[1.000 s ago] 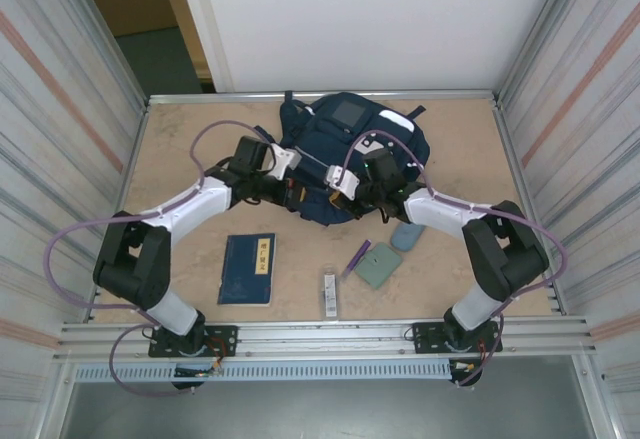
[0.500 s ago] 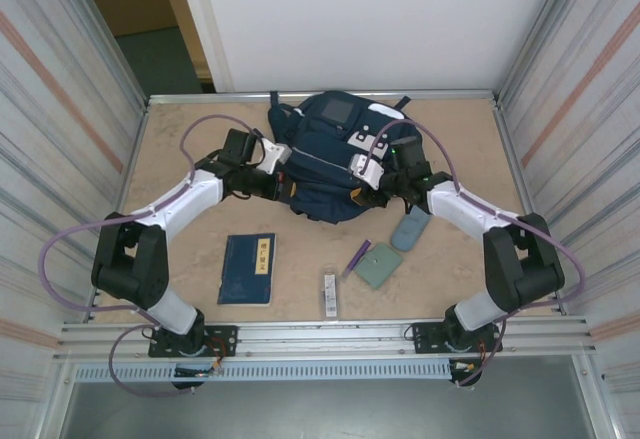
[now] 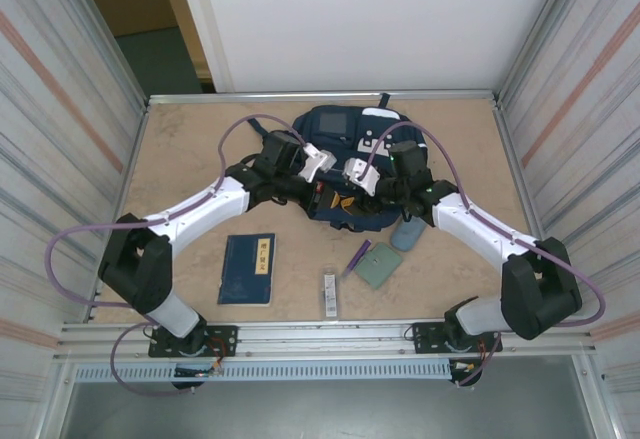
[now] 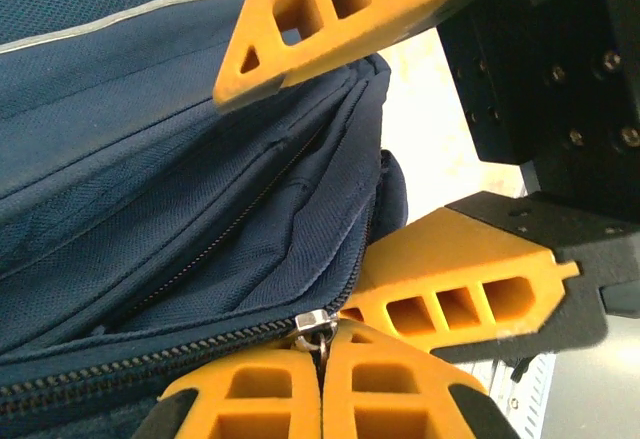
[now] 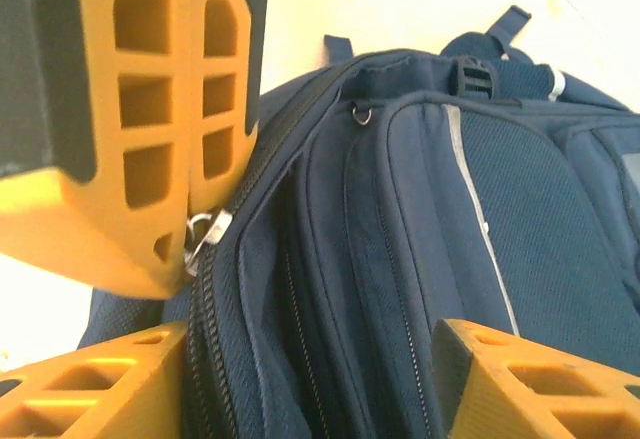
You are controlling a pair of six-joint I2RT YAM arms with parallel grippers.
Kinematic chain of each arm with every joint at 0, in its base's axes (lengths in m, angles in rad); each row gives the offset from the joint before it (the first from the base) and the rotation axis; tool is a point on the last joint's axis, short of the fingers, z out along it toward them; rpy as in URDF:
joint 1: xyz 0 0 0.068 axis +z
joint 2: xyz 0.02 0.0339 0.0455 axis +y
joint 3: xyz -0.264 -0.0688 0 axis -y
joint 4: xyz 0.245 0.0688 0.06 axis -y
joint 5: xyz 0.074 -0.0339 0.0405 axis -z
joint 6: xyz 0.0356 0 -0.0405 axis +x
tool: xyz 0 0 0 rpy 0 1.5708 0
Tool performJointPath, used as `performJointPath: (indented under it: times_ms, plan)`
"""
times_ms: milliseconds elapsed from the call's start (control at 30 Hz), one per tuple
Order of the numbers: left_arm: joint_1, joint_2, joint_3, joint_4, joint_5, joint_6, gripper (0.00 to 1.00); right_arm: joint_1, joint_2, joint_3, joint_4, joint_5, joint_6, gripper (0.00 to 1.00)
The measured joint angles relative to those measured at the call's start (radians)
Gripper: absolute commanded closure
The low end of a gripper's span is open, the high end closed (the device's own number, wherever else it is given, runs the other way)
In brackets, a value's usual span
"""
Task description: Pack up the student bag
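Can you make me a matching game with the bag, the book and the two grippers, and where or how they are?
1 student bag
2 blue book
3 left gripper
4 right gripper

A open
B shut, pinching the zipper pull
C far middle of the table
D lying flat, near the front, left of middle

Pairs: 1-C, 2-D, 3-B, 4-A

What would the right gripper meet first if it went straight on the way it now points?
The student bag: the open right gripper straddles its fabric beside the zipper, apparently close, though depth is unclear. The left gripper, shut on the zipper pull, sits aside.
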State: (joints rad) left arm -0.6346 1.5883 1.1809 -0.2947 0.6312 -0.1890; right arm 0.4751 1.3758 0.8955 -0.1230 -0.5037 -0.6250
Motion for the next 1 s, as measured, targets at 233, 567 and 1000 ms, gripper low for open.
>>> performJointPath:
  times_ms: [233, 567, 1000]
  plan:
    - [0.022, -0.003, 0.0, -0.024, -0.042, 0.018, 1.0, 0.005, 0.012, -0.002, -0.036, -0.027, -0.077, 1.0]
    - [0.358, -0.056, -0.067, -0.122, -0.038, 0.027, 1.0, -0.019, 0.087, 0.074, 0.001, -0.041, -0.177, 1.0]
    - [0.241, -0.079, -0.11, -0.159, -0.067, 0.031, 1.0, -0.056, 0.224, 0.153, -0.04, -0.028, -0.222, 0.46]
